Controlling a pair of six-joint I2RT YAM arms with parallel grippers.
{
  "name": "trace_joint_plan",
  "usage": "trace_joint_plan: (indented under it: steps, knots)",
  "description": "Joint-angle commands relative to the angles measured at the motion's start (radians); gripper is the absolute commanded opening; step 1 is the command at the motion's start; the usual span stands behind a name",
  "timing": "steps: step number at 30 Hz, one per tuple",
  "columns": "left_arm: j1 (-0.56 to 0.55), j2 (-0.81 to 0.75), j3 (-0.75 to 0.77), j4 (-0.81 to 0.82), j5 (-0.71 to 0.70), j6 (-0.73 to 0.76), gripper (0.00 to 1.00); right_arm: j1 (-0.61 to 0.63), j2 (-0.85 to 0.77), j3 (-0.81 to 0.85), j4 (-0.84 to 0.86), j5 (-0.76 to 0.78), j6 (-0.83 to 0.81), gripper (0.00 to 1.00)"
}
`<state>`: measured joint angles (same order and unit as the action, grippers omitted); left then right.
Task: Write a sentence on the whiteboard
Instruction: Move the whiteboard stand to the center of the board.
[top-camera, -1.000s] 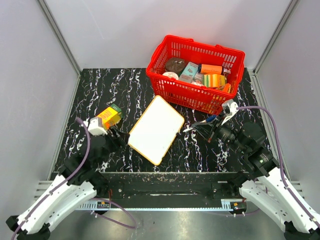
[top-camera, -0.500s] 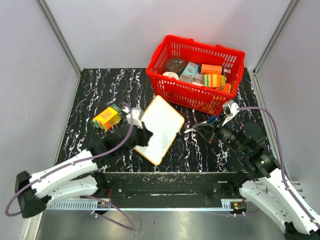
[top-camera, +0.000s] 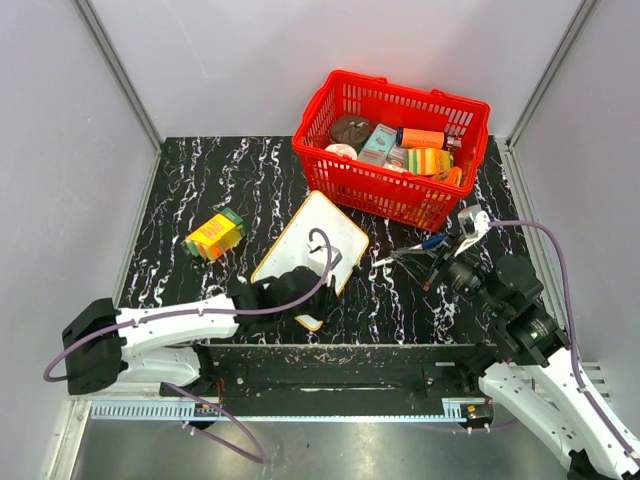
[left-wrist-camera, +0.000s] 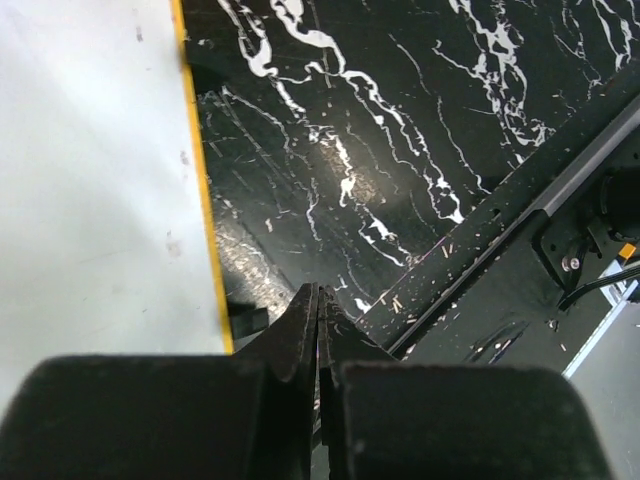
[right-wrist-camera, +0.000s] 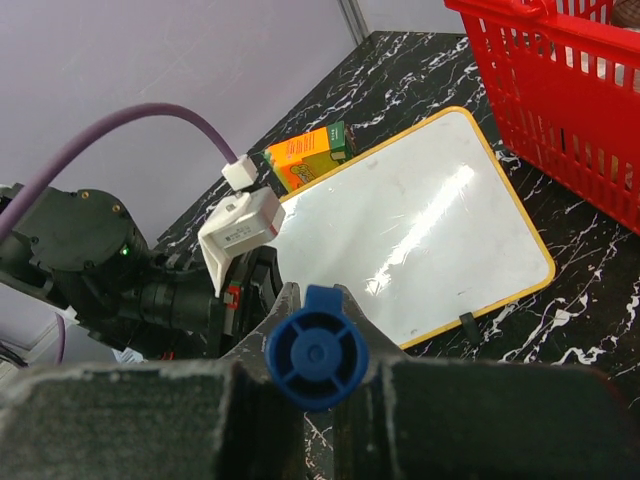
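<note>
**Left arm swings across to the board's near edge**

The left pincer (left-wrist-camera: 318, 298), fingers pressed together on nothing, now sits low beside the yellow rim of the flat white rectangular whiteboard (top-camera: 318, 225). It has crossed over from beside the orange carton (top-camera: 215, 235). The right pincer (right-wrist-camera: 315, 296), barely moved, clamps a blue-capped marker (right-wrist-camera: 315, 352). The board lies blank on the black marbled counter (top-camera: 200, 180). The left arm is probably about to steady it before writing starts.

Here are 1 whiteboard (top-camera: 318, 228), 1 red basket (top-camera: 380, 195), 1 orange carton (top-camera: 214, 235) and 1 blue marker (right-wrist-camera: 316, 348).
</note>
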<state>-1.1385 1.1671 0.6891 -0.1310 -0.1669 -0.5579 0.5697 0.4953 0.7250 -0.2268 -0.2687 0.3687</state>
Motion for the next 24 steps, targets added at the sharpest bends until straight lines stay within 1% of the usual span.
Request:
trace_joint_plan:
  steps: [1,5,6,8,13,18,23,24]
  knots:
    - [-0.032,0.052,-0.008,0.128,0.006,-0.013,0.0,0.004,0.002,0.008,0.02,0.039,0.042,0.0]
    - [-0.056,0.12,-0.035,0.212,-0.032,-0.022,0.0,0.002,-0.02,0.019,-0.008,0.08,0.039,0.0]
    - [-0.07,0.144,-0.045,0.226,-0.06,-0.026,0.0,0.004,-0.027,0.019,-0.012,0.091,0.041,0.0]
    - [-0.086,0.166,-0.083,0.298,-0.065,-0.028,0.0,0.004,-0.052,0.019,-0.023,0.123,0.036,0.0]
    - [-0.127,0.233,-0.137,0.361,-0.129,-0.071,0.0,0.004,-0.035,0.051,-0.048,0.131,0.013,0.0]
    - [-0.156,0.296,-0.138,0.325,-0.193,-0.126,0.0,0.005,0.015,0.062,-0.02,0.109,0.003,0.0]
    - [-0.178,0.269,-0.171,0.251,-0.278,-0.226,0.0,0.004,0.048,0.059,0.017,0.08,-0.002,0.0]
    - [-0.185,0.255,-0.177,0.223,-0.319,-0.24,0.0,0.004,0.049,0.053,0.023,0.079,-0.002,0.0]
